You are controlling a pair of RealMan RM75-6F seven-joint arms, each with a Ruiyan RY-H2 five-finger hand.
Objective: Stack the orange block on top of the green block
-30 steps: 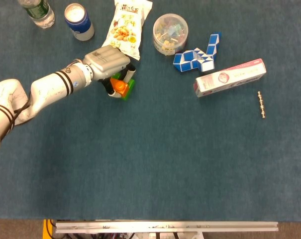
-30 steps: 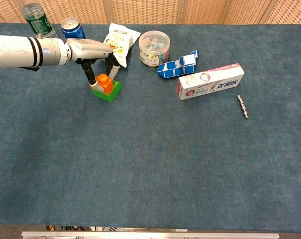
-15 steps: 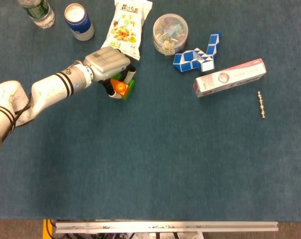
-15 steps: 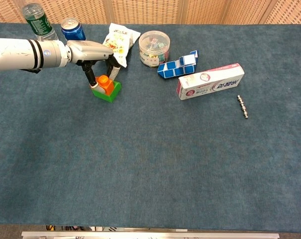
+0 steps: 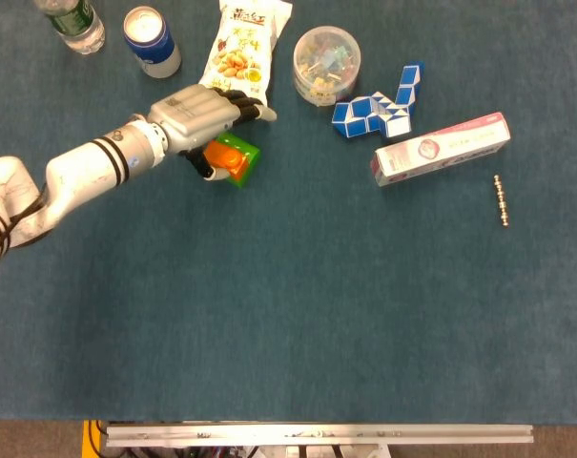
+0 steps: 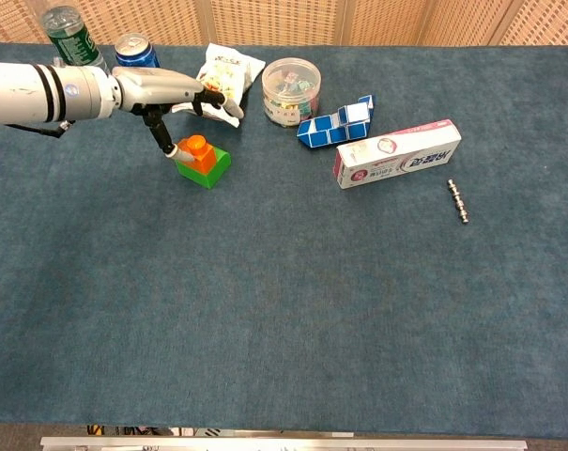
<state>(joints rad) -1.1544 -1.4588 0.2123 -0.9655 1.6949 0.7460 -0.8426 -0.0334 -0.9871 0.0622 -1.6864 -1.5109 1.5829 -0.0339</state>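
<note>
Fingers (image 6: 213,97) of the left hand (image 5: 195,113) have spread apart and lifted off the orange block (image 6: 199,153); half a second ago they were curled down around it. Now they reach out level above and past the stack, toward the snack bag (image 5: 244,48), holding nothing, while the thumb points down with its tip at the orange block's left side, seemingly touching. That block sits on top of the green block (image 6: 211,171), a little toward its left edge, just below the snack bag on the blue table (image 5: 298,305). The release suggests the stack is made and stands unaided. The right hand shows in neither view.
</note>
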